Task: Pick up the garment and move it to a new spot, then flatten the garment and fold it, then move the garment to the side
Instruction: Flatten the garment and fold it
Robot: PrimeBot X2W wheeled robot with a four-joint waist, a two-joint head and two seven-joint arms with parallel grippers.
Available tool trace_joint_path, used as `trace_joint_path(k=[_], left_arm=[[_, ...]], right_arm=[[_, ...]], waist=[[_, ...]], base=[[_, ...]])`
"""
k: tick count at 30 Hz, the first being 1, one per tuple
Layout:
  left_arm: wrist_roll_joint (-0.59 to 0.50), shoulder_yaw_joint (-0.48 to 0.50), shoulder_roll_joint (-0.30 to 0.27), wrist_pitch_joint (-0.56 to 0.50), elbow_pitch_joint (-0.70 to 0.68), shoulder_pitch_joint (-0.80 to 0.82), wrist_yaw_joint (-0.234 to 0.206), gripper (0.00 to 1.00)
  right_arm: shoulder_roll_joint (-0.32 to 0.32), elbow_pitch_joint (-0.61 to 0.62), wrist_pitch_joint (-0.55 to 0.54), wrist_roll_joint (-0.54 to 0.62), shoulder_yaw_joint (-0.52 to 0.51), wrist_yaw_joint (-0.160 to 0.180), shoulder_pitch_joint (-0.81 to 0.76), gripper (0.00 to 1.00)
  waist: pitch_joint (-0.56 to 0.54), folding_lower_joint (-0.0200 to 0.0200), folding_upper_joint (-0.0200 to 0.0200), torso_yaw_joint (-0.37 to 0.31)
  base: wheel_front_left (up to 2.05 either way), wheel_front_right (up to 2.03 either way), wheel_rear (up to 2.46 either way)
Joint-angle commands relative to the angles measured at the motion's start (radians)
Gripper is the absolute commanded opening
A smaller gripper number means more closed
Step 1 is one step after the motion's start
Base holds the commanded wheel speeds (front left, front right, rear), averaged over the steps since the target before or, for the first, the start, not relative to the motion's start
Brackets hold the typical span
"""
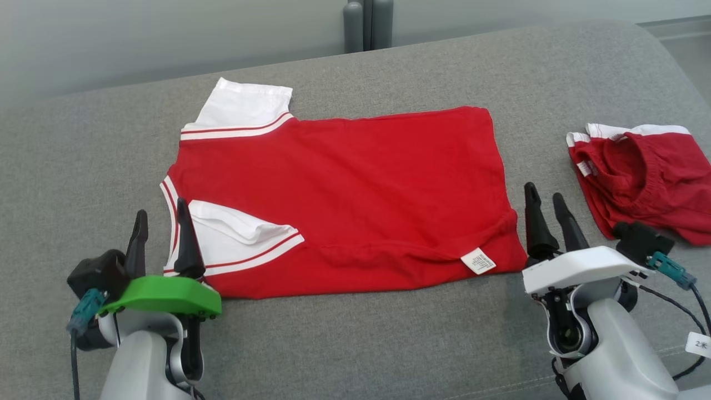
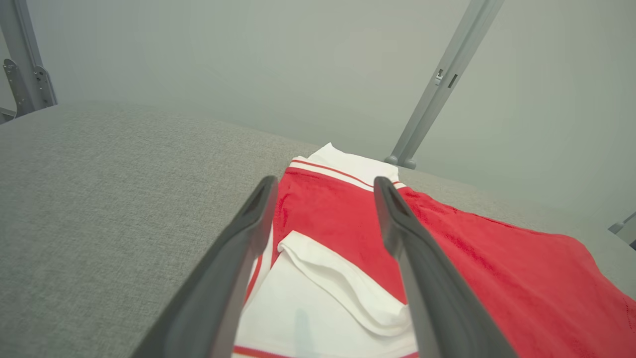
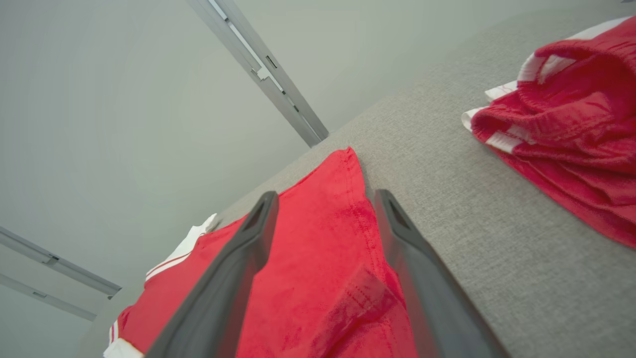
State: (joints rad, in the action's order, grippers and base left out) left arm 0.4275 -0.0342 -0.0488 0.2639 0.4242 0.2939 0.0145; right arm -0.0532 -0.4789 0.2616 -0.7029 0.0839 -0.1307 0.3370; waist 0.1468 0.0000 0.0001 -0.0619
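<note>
Here, garment [image 1: 344, 194] flat on grey fabric [image 1: 83, 155].

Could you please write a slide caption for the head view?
Red-and-white shirt spread on grey cushion, left gripper and right gripper at its near corners, jaws open; red shorts at right.

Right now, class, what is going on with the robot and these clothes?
A red and white shirt lies flat on the grey surface, one sleeve folded in. The robot's left hand and right hand stand open at its near corners, gripping nothing. A second red garment lies crumpled to the right.
</note>
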Motion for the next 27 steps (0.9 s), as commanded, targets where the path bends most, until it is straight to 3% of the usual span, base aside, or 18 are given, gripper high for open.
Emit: trace_joint_path(k=[1, 5, 9, 19, 27], left_arm=[[-0.006, 0.006, -0.004, 0.0, -0.003, -0.016, 0.0, 1.0], [-0.006, 0.04, -0.003, 0.0, -0.006, -0.075, -0.012, 1.0], [0.02, 0.053, -0.003, 0.0, 0.029, -0.128, -0.016, 1.0], [0.113, 0.031, -0.004, -0.059, 0.179, -0.127, -0.024, 1.0], [0.205, 0.039, -0.003, -0.058, 0.286, -0.064, -0.003, 1.0]], right_arm=[[-0.006, 0.009, 0.004, 0.019, -0.007, 0.0, -0.018, 1.0], [-0.004, 0.099, 0.004, 0.142, -0.063, 0.0, -0.076, 1.0], [-0.001, 0.159, 0.004, 0.192, -0.083, 0.0, -0.134, 1.0], [0.001, 0.229, -0.011, 0.168, -0.067, 0.0, -0.205, 1.0], [0.001, 0.257, -0.018, 0.16, -0.058, 0.0, -0.203, 1.0]], waist=[[-0.004, 0.0, -0.0001, 0.001], [-0.016, 0.0, -0.0001, 0.006], [-0.027, 0.0, -0.0001, 0.011], [-0.035, 0.0, -0.0001, 0.004], [-0.013, 0.0, -0.0001, -0.034]], base=[[0.0, 0.0, 0.0], [0.0, 0.0, 0.0], [0.0, 0.0, 0.0], [0.0, 0.0, 0.0], [0.0, 0.0, 0.0]])
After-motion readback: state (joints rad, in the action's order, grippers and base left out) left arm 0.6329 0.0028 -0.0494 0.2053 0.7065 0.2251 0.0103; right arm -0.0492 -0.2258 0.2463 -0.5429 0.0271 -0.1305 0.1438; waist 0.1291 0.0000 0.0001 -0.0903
